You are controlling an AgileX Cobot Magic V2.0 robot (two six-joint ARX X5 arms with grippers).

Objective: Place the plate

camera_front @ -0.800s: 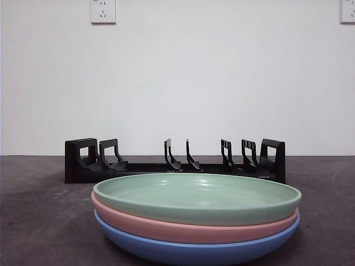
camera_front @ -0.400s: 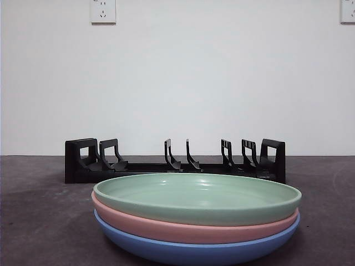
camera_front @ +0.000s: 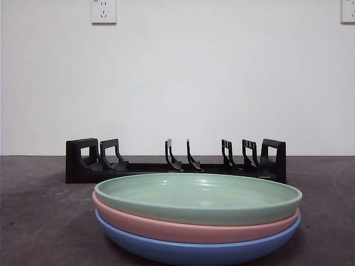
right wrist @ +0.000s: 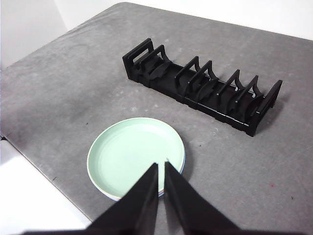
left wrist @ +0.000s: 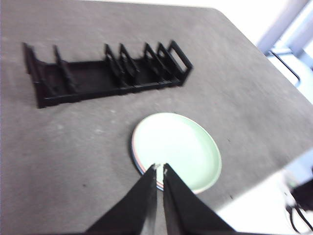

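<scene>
- Grey, mottled counter (right wrist: pixel 63 83) ran back to a plain white wall with a socket (camera_front: pixel 104 11) high up; nothing on it but my work pieces.
- I saw three plates stacked near the front edge of the counter: a green plate (camera_front: pixel 198 197) on top, a pink plate (camera_front: pixel 194 228) under it, and a blue plate (camera_front: pixel 197 250) at the bottom, each nested in the next.
- A black dish rack (camera_front: pixel 176 162) lay behind the stack, toward the wall edge, well apart from it; every slot I could see was vacant.
- My left gripper (left wrist: pixel 160 168) hung high above the counter with its jaws pressed together on nothing, tips lined up over the near rim of the stack.
- My right gripper (right wrist: pixel 161 164) hung likewise, jaws clenched and bare, also over the stack's rim.
- Neither arm showed in the front view, so I judged both were well clear of the plates and no step had begun.
- I reckoned the green plate was stiff, smooth and probably slick, light enough for one arm, but liable to chip if dropped.
- I judged the raised rim the only hold: one jaw inside the lip, one beneath, which the pink rim just under it would make tight.
</scene>
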